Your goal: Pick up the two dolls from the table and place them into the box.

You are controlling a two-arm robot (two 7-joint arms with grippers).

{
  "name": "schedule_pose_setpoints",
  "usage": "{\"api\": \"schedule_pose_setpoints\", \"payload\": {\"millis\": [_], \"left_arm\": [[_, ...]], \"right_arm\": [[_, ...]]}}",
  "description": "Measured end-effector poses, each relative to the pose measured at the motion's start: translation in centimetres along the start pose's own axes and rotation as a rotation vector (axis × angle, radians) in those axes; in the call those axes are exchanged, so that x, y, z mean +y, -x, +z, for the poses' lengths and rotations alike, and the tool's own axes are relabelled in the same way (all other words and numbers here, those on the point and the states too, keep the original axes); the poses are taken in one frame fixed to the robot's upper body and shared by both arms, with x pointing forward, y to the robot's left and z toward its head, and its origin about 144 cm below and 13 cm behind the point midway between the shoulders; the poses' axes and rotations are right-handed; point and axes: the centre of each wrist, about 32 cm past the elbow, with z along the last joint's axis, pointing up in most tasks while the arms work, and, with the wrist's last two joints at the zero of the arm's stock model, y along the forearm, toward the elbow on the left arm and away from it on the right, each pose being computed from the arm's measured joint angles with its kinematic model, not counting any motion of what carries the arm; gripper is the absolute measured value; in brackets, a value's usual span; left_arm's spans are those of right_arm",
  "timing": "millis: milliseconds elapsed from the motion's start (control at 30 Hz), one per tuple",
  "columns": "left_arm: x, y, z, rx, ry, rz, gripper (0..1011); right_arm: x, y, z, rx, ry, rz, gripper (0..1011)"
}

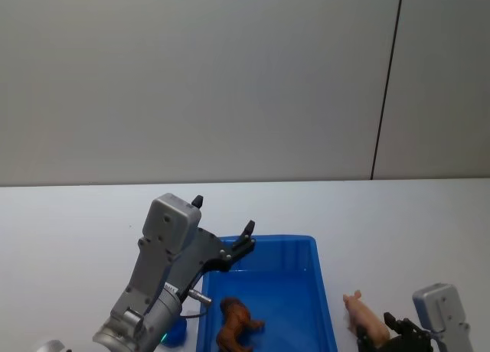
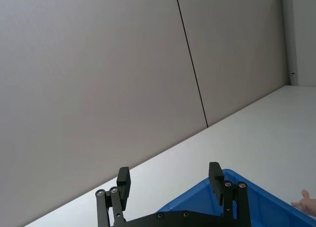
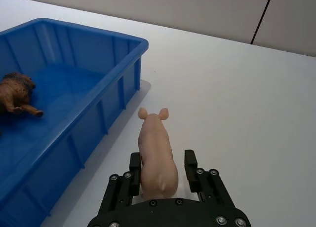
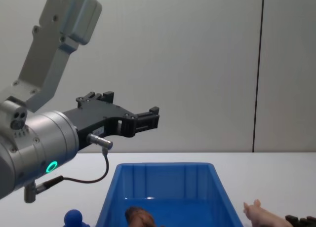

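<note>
The brown shaggy doll (image 1: 236, 325) lies inside the blue box (image 1: 306, 249), near its front; it also shows in the right wrist view (image 3: 15, 93) and the chest view (image 4: 139, 217). The pale pink pig doll (image 1: 363, 315) stands on the white table (image 1: 69, 214) just right of the box. My right gripper (image 3: 163, 160) is open and low, its fingers (image 3: 135, 164) straddling the pig's (image 3: 155, 138) hindquarters. My left gripper (image 1: 223, 214) hangs open and empty above the box's far left corner, well above the rim (image 4: 163, 166).
A small blue knob-like object (image 1: 176, 330) sits on the table left of the box, under my left arm. A grey wall with a dark vertical seam (image 1: 387, 84) backs the table. White tabletop stretches right of the pig (image 3: 256, 103).
</note>
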Motion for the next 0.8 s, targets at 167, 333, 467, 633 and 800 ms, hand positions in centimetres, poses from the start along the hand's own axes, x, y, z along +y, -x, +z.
{"api": "schedule_pose_setpoints", "payload": {"millis": [167, 333, 467, 633, 800], "left_arm": [[0.0, 0.0, 0.0, 0.000, 0.000, 0.000, 1001], [0.0, 0.0, 0.0, 0.000, 0.000, 0.000, 1001], [0.0, 0.0, 0.0, 0.000, 0.000, 0.000, 1001], [0.0, 0.0, 0.0, 0.000, 0.000, 0.000, 1001], [0.0, 0.0, 0.0, 0.000, 0.000, 0.000, 1001]], "right_arm": [[0.1, -0.1, -0.1, 0.001, -0.004, -0.008, 411], [0.1, -0.1, 0.0, 0.003, -0.011, -0.010, 384], [0.1, -0.1, 0.4, 0.006, -0.031, -0.006, 384], [-0.1, -0.1, 1.4, 0.007, -0.078, 0.011, 384], [0.0, -0.1, 3.0, 0.006, -0.142, 0.046, 383]]}}
